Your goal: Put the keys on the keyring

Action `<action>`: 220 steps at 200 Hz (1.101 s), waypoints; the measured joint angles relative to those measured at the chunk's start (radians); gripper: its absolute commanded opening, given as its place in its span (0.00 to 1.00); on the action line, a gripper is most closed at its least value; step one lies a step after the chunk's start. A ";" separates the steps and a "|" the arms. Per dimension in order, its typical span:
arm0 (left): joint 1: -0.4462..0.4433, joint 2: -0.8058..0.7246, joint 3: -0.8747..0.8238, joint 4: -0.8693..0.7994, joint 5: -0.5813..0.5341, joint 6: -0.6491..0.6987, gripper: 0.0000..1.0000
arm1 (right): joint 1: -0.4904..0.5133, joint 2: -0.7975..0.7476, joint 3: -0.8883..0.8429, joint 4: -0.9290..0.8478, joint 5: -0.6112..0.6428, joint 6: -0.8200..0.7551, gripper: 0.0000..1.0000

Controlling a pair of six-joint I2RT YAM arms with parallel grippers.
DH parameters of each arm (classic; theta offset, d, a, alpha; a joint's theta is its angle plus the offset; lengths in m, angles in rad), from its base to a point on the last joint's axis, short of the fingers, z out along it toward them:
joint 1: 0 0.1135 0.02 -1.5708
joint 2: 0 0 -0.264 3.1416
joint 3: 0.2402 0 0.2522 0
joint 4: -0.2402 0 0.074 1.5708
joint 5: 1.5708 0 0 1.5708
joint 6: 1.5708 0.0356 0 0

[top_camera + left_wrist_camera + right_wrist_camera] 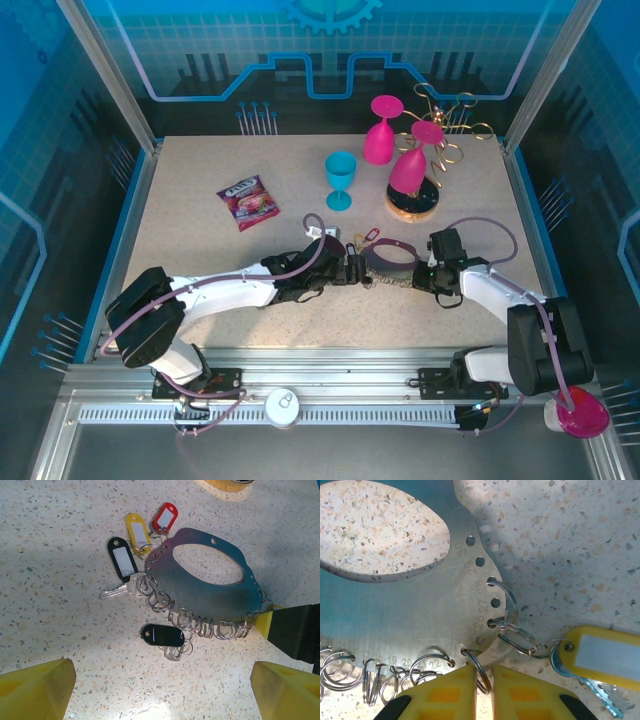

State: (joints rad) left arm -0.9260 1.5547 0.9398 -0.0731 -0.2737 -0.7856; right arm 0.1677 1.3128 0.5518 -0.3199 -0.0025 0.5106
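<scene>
several tagged keys are hanging from the keyring, a flat metal plate lying on the counter. right gripper jaws are clenching a split ring at the keyring's corner; left gripper jaws are hovering released near its opposite side.

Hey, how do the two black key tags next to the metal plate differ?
The upper black tag shows a white label; the lower black tag shows plain glossy black. The upper one points up the left wrist view beside a silver key; the lower lies crosswise below the keyring plate and its ringed edge. Both lie flat on the table.
</scene>
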 measured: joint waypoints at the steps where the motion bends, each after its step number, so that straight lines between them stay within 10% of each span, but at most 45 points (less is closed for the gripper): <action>1: 0.000 0.000 0.000 0.000 0.000 0.000 0.90 | 0.000 0.001 0.000 0.000 0.000 0.000 0.14; 138: 0.011 -0.080 -0.010 -0.017 -0.063 0.108 0.93 | 0.051 -0.101 0.069 -0.075 0.011 -0.054 0.00; 220: 0.287 -0.320 -0.026 0.007 0.033 0.537 0.87 | 0.266 -0.156 0.344 -0.197 -0.033 -0.325 0.00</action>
State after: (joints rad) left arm -0.6392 1.2343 0.9138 -0.0662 -0.2409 -0.2481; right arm 0.4335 1.1568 0.8963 -0.5171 -0.0357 0.1856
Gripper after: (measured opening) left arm 0.911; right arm 0.056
